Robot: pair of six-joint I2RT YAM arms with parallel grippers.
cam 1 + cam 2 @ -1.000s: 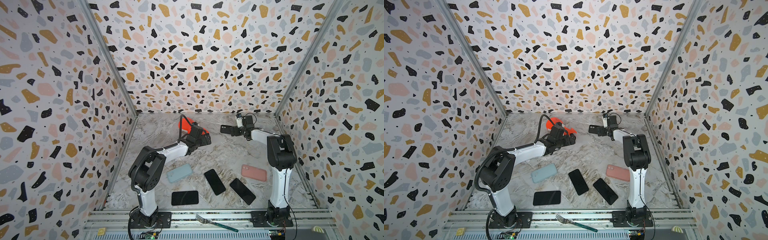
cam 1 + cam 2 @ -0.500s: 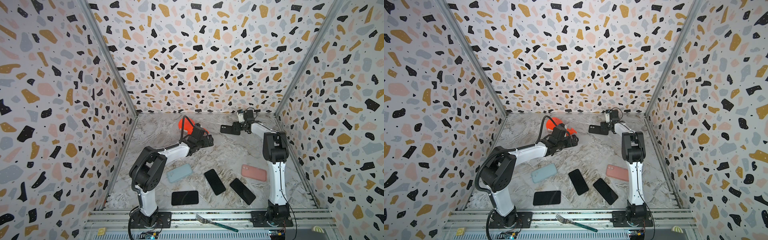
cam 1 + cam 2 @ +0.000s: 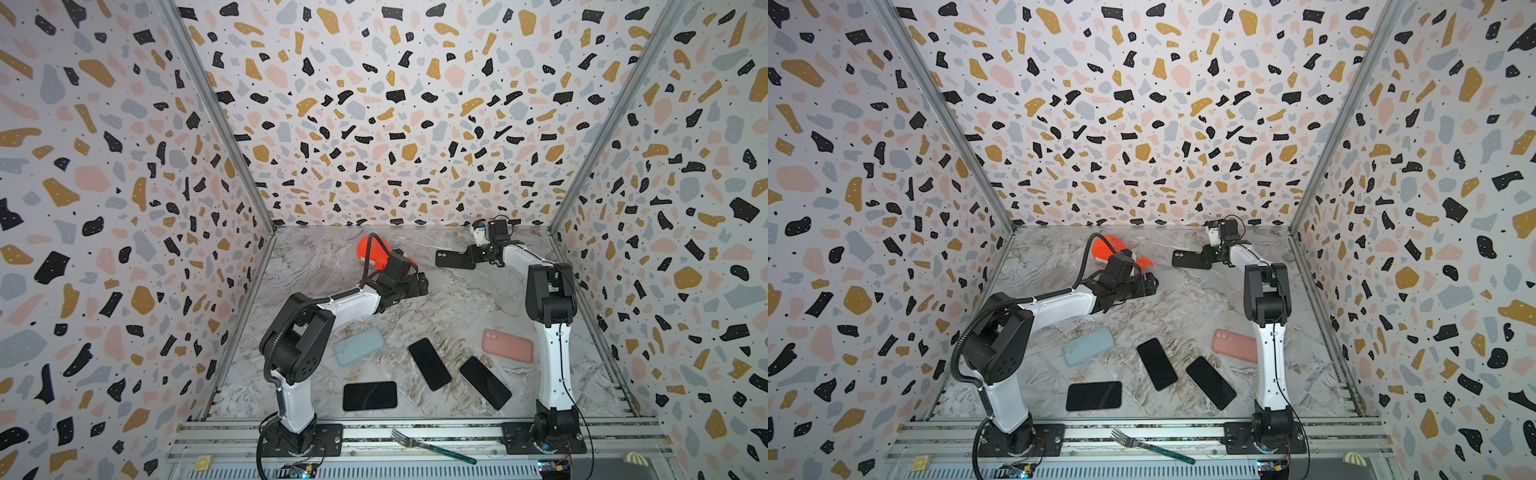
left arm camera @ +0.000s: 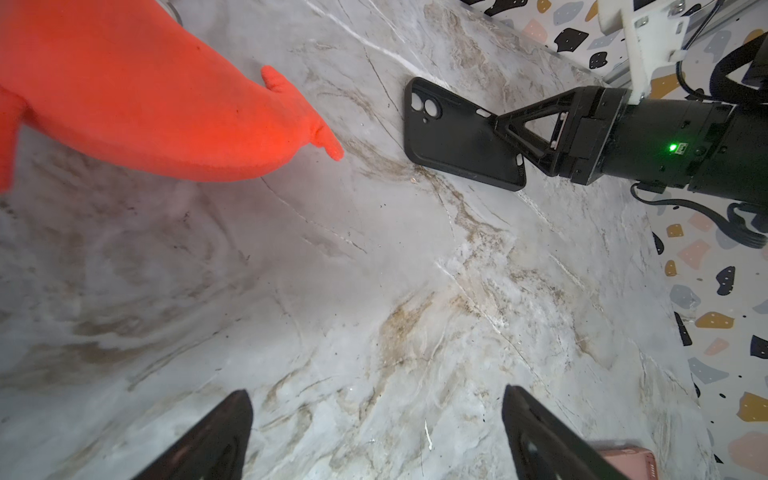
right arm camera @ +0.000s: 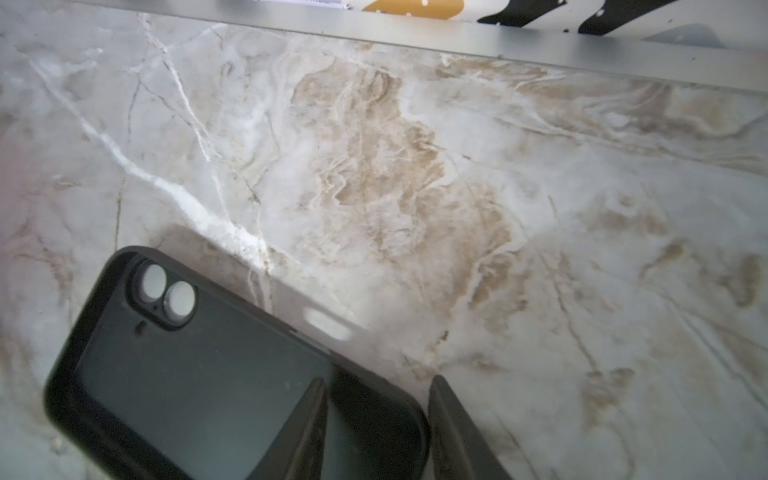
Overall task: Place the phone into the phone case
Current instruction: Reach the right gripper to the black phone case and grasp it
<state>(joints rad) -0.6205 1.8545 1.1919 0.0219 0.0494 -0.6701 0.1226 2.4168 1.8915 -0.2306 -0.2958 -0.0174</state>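
The right end effector sits over the edge of the black case at 1 o'clock, likely to lift it. I cannot tell if it is pinching. The left end effector is wide open and empty. The phones wait at 6 o'clock.

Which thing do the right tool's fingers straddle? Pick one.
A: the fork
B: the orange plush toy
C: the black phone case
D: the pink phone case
C: in the right wrist view, the right tool has one finger inside the black phone case and the other just outside its rim.
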